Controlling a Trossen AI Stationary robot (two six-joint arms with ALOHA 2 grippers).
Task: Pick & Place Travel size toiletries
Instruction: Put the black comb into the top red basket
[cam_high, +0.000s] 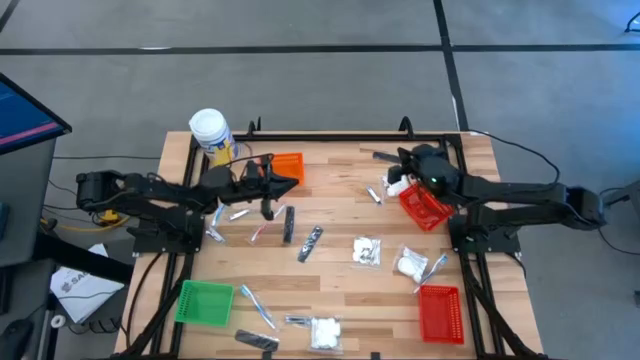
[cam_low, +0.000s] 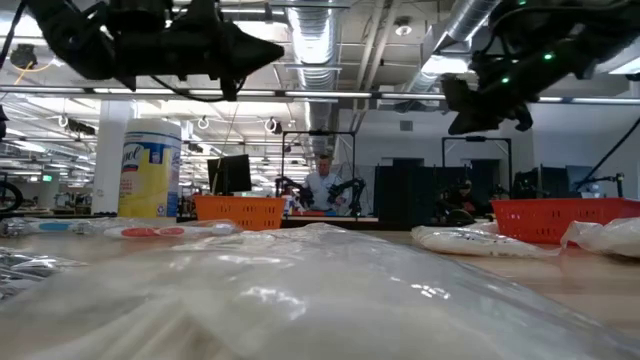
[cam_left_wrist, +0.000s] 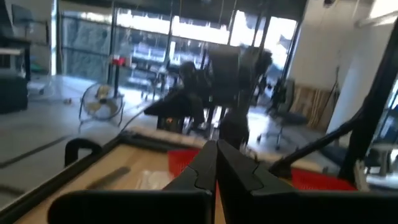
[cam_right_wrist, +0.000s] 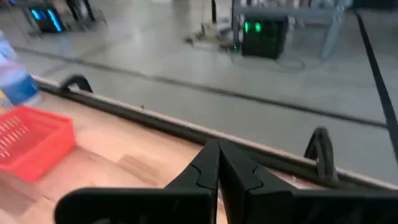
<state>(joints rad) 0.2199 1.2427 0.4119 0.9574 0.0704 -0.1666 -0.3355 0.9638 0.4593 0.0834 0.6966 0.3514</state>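
- Both grippers hang empty with fingers pressed together: left gripper (cam_high: 296, 181) upper centre-left by the orange basket (cam_high: 287, 165), right gripper (cam_high: 383, 156) upper right above a red basket (cam_high: 424, 206); likely poised between picks.
- Toiletries lie loose mid-frame: white packets (cam_high: 367, 250), dark sachet (cam_high: 310, 243), clear-wrapped sticks (cam_high: 258, 307), none yet visibly binned.

site: robotics lab | evid: ceiling ducts (cam_low: 330, 40), other robot rigs (cam_low: 345, 190) (bkgd)
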